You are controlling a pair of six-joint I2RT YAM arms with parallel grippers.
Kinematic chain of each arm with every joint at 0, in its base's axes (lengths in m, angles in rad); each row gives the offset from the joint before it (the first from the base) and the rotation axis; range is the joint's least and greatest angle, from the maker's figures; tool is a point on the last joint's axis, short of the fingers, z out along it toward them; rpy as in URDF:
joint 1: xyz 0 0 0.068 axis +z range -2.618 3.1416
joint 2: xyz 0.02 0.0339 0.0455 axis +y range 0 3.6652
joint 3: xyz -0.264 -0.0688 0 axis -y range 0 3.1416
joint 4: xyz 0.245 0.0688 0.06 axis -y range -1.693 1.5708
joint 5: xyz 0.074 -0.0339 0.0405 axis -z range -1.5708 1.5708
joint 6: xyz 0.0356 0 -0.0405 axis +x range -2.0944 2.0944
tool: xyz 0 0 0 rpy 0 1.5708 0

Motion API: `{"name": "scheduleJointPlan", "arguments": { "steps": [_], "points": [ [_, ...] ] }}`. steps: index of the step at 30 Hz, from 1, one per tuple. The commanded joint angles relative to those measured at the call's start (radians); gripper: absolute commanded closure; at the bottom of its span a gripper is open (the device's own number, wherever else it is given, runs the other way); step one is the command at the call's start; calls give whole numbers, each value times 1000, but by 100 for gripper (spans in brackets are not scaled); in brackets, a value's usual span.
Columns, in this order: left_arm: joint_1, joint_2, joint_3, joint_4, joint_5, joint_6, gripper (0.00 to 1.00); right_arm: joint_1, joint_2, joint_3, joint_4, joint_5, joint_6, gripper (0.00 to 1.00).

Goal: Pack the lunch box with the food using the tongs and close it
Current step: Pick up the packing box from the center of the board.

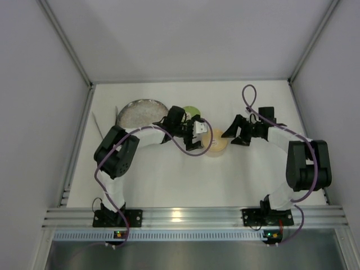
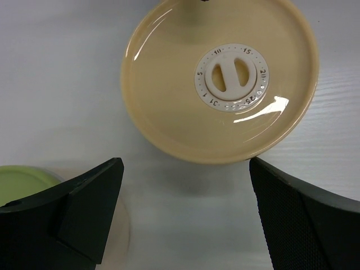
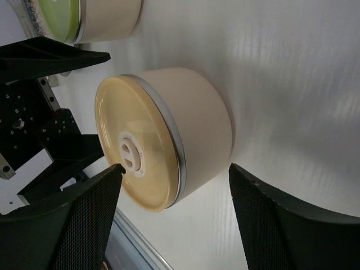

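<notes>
The lunch box shows as two round tins. The tan lid (image 2: pixel 169 95) with its white centre (image 2: pixel 232 77) sits on one tin (image 1: pixel 216 143), whose cream side (image 3: pixel 197 124) faces the right wrist camera. The green lid (image 1: pixel 191 111) covers the other tin (image 3: pixel 107 19). My left gripper (image 2: pixel 184 164) hovers open just above and to the left of the tan-lidded tin, nothing between its fingers. Just to the right of that tin my right gripper (image 3: pixel 176 169) stands open, its jaws not gripping it. The tongs (image 1: pixel 97 125) lie at the far left. No food shows.
A speckled grey plate (image 1: pixel 142 112) lies behind the left arm, beside the green-lidded tin. White walls close in the table on three sides, and a metal rail (image 1: pixel 180 216) runs along the near edge. A purple cable (image 1: pixel 247 95) loops above the right arm.
</notes>
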Motion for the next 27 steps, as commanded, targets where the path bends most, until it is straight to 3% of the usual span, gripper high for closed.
{"name": "scheduleJointPlan", "arguments": {
  "steps": [1, 5, 14, 19, 27],
  "points": [
    [-4, 26, -14, 75, 109, 3, 1, 21, 8, -34, 96, -63, 18, 24],
    [-5, 51, -8, 55, 163, -45, 1, 23, 7, -60, 101, -64, 29, 24],
    [-4, 134, 81, 176, 158, -217, 1, 30, 71, -88, 213, -56, 84, 24],
    [-8, 146, 71, 216, 160, -230, 1, 47, 97, -77, 230, -59, 93, 26],
    [-28, 144, 54, 369, 181, -336, 1, 72, 102, -73, 294, -88, 132, 43]
  ]
}}
